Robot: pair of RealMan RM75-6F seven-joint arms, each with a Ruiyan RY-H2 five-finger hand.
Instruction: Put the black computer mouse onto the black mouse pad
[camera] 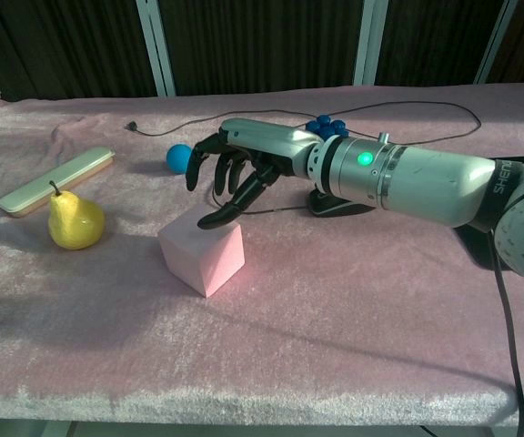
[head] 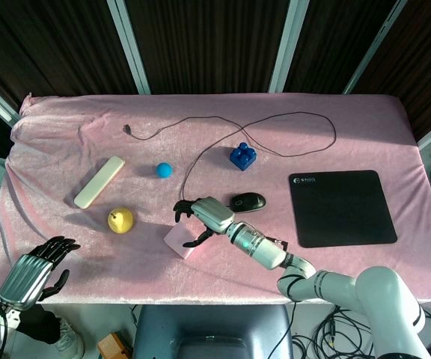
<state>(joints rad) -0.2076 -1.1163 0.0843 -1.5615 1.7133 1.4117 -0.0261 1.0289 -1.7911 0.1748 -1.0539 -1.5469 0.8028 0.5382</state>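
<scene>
Hovering over the pink block (head: pixel 179 241), right hand (head: pixel 200 217) open-fingered and empty, left hand (head: pixel 40 268) idle and open at 8 o'clock; black computer mouse (head: pixel 247 202) just beyond at 1 o'clock, left of the black mouse pad (head: pixel 341 207), likely light, rigid, slick-shelled, its cord (head: pixel 290 116) dragging, so pinch the flanks.

Mouse (head: pixel 247 202) lies left of mouse pad (head: pixel 341 207).

Cloth (head: pixel 200 112) pink; mouse (head: pixel 247 201) and pad (head: pixel 341 207) black; pear (head: pixel 120 219) yellow; ball (head: pixel 164 170) and brick (head: pixel 242 156) blue; block (camera: pixel 202 250) pink.
</scene>
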